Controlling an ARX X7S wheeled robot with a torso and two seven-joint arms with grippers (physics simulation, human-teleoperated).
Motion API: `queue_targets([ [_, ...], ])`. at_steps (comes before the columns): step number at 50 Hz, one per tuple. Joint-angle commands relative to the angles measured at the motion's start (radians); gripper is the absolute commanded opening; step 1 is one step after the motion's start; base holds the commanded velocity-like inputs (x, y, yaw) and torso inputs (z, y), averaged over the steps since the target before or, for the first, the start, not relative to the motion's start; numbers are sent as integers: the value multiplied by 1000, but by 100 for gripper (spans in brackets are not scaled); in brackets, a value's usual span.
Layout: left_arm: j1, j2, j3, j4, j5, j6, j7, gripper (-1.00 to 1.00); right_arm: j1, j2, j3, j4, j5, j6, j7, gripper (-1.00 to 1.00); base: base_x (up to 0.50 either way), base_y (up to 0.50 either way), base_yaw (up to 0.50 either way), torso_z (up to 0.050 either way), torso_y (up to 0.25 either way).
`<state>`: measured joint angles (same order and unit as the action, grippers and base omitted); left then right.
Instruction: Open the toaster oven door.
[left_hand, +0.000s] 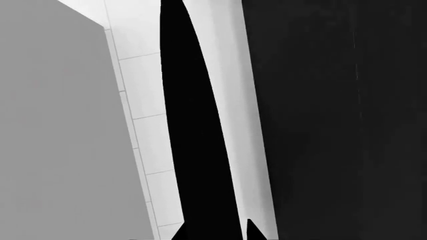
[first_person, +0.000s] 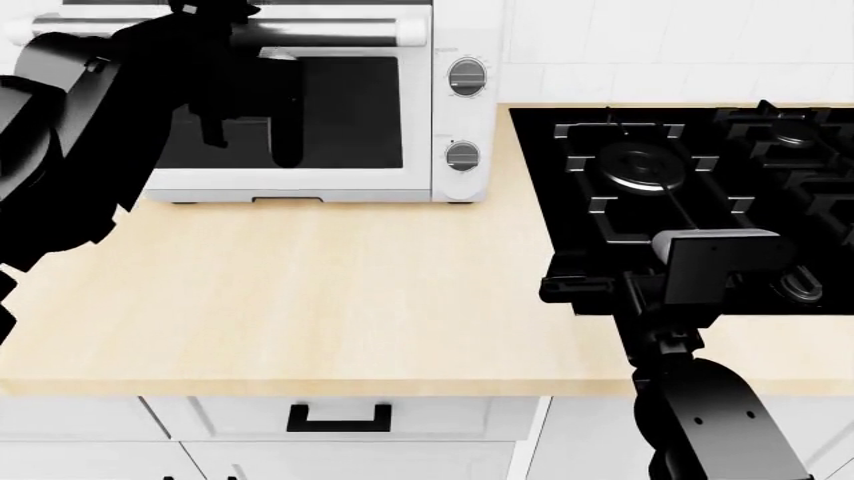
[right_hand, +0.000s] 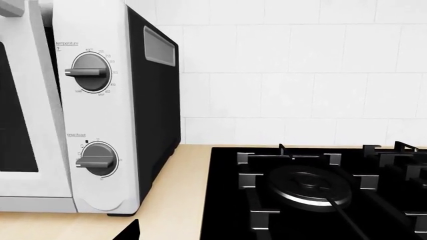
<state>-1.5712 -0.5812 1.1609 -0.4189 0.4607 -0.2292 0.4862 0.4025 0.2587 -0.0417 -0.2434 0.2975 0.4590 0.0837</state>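
We are partway in, by our reading. In the right wrist view the door (right_hand: 27, 100) of the toaster oven (right_hand: 100, 115) tilts a little off the front, with a dark gap showing along its upper edge beside the knob panel. So we judge it cracked open, with most of the swing down left to do.

From the head view the toaster oven (first_person: 447, 110) sits at about eleven o'clock on the tabletop (first_person: 334, 290), back against the tiled wall. Our left claw (first_person: 247, 120) is up in front of the door's glass (first_person: 354, 110), just under the silver bar handle (first_person: 340, 33), which runs along the door's top edge. The arm hides the contact, so we cannot tell whether the claw is wide, narrow or holding the bar. The left wrist view gives only dark and pale surfaces very close up, no help there.

Our right claw (first_person: 581, 290) hangs at about four o'clock, well apart from the oven, at the edge of the black gas hob (first_person: 694, 170). Its fingers are not clear enough to call either.
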Motion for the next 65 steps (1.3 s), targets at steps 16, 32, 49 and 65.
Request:
queue_targets([
  [16, 257, -335, -36, 678, -130, -302, 80, -100, -9, 10, 2, -50, 26, 15, 13, 100, 0, 0, 1, 0, 0],
  [32, 410, -484, -44, 991, -162, -460, 67, -100, -19, 15, 5, -65, 39, 12, 17, 100, 0, 0, 1, 0, 0],
  [49, 580, -570, -6, 1160, -174, -550, -23, -100, -27, 14, 4, -54, 47, -7, 18, 100, -1, 0, 2, 0, 1],
  [65, 744, -600, 47, 1187, -197, -559, -157, -100, -27, 15, -4, -48, 49, -11, 23, 100, -5, 0, 3, 0, 3],
])
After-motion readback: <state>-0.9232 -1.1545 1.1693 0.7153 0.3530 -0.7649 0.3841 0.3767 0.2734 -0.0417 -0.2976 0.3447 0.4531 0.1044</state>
